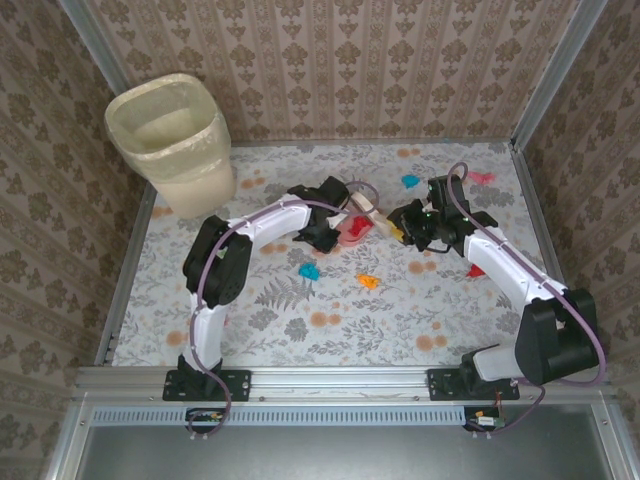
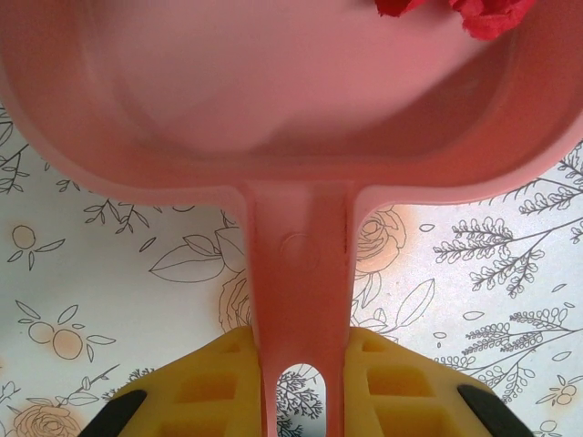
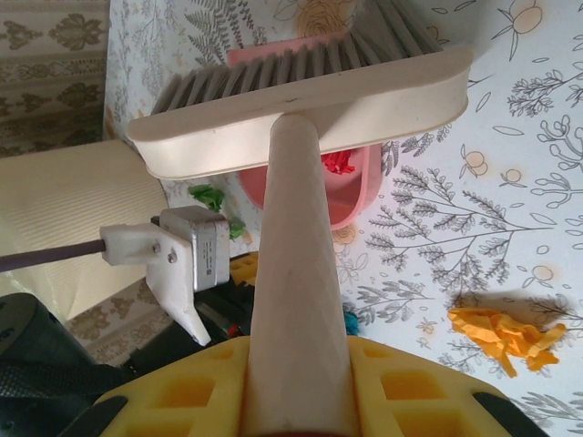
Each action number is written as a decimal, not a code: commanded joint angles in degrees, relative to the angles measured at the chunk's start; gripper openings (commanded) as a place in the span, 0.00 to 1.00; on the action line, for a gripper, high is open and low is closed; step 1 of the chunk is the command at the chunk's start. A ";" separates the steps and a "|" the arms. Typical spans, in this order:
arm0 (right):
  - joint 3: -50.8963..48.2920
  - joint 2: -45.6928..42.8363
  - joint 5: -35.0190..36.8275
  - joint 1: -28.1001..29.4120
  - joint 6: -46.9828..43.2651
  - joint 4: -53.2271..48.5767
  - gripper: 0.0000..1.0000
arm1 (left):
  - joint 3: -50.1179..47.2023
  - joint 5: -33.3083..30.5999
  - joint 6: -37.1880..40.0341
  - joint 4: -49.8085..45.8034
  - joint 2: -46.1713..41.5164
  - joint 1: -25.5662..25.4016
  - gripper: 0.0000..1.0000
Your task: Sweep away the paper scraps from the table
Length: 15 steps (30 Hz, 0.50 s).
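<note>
The surface (image 1: 330, 330) has its long axis running left to right, and a cream bin (image 1: 175, 140) stands in its far left corner. The paper scraps are spread over the far half and the middle. A blue scrap (image 1: 410, 181) and a pink scrap (image 1: 482, 177) lie near the far edge, toward the right corner. A second blue scrap (image 1: 308, 270) and an orange scrap (image 1: 368, 281) lie apart from each other near the middle. The orange one is a flattened bundle of strips, longer than it is wide; the others are crumpled with no clear direction. A green scrap (image 3: 208, 196) lies between the bin and the dustpan (image 2: 273, 91), and red scraps (image 2: 492, 14) rest inside the pan.

The left gripper (image 2: 296, 387) is clamped narrowly on the dustpan's handle. The handle points straight back into the gripper and the pan reaches away from it, at the middle of the surface. The right gripper (image 3: 296, 391) is closed around the brush (image 3: 291, 273). Its handle runs straight out from the gripper, with the head set crosswise and the bristles pointing away, just beside the pan.
</note>
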 commanded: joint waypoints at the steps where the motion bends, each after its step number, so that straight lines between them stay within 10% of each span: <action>1: 0.84 -1.01 0.03 0.43 -3.49 -4.20 0.00 | -2.02 -0.96 -0.61 2.15 -3.53 -0.46 0.00; 15: 3.13 -6.20 6.37 0.30 -11.13 -9.92 0.00 | -6.81 -2.61 0.05 9.71 -8.91 -2.38 0.00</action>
